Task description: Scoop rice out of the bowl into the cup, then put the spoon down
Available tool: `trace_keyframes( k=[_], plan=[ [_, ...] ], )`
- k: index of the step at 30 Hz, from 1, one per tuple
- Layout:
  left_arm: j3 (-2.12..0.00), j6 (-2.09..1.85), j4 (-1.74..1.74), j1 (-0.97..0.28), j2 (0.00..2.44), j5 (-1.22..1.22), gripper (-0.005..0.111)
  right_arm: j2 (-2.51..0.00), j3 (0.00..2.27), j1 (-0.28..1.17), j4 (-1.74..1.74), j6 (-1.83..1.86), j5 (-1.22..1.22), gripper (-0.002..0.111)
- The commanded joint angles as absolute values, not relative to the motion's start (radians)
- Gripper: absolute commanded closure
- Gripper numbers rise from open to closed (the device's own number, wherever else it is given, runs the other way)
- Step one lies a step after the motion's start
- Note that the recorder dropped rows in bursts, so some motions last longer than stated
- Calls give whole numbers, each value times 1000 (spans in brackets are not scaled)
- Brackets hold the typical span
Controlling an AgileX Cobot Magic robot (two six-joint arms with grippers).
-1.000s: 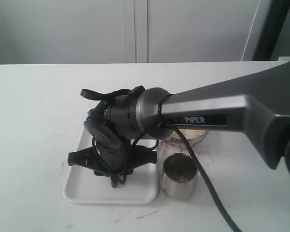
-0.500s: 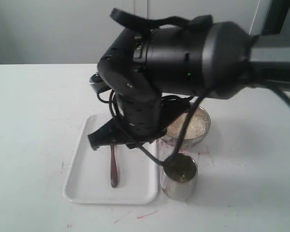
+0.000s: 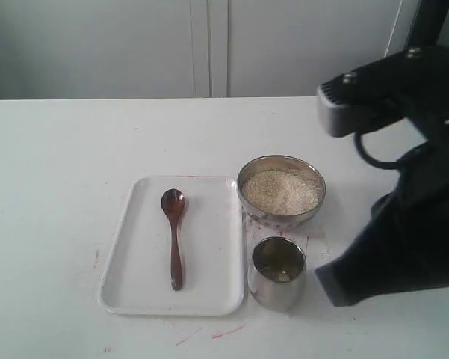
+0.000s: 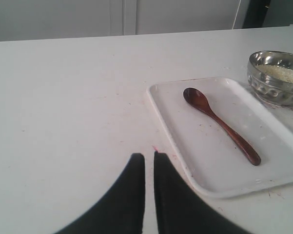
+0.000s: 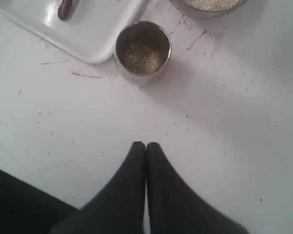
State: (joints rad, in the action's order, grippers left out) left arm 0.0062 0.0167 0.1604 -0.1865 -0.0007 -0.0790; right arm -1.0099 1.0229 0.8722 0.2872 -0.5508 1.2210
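Observation:
The dark wooden spoon (image 3: pixel 174 233) lies flat on the white tray (image 3: pixel 209 299), head toward the back, with nothing holding it. To its right the steel bowl (image 3: pixel 282 212) holds a heap of rice (image 3: pixel 280 191). The steel cup (image 3: pixel 276 278) stands in front of the bowl, with some rice (image 5: pixel 142 53) on its bottom. My right gripper (image 5: pixel 146 145) is shut and empty above bare table, on the near side of the cup (image 5: pixel 143 46). Over the table left of the tray (image 4: pixel 170 117), my left gripper (image 4: pixel 149 156) hangs open and empty, well short of the spoon (image 4: pixel 219 122).
The right arm's black body (image 3: pixel 403 224) fills the right side of the exterior view, close to the cup and bowl. Red marks dot the white table (image 3: pixel 60 149) round the tray and cup. A pale wall runs behind the table.
The right arm lifted off the tray and swung away to the right, uncovering the bowl. The spoon stayed lying on the tray.

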Motion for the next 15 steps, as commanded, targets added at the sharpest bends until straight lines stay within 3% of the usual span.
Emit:
trace_keyframes(
  k=[1, 15],
  plan=[
    [0, 19, 171, -188, 0, -76, 92, -912, 997, 876, 270, -538, 1221, 108],
    [0, 19, 171, -188, 0, -76, 92, -796, 997, 876, 370, -523, 1221, 108]
  ],
)
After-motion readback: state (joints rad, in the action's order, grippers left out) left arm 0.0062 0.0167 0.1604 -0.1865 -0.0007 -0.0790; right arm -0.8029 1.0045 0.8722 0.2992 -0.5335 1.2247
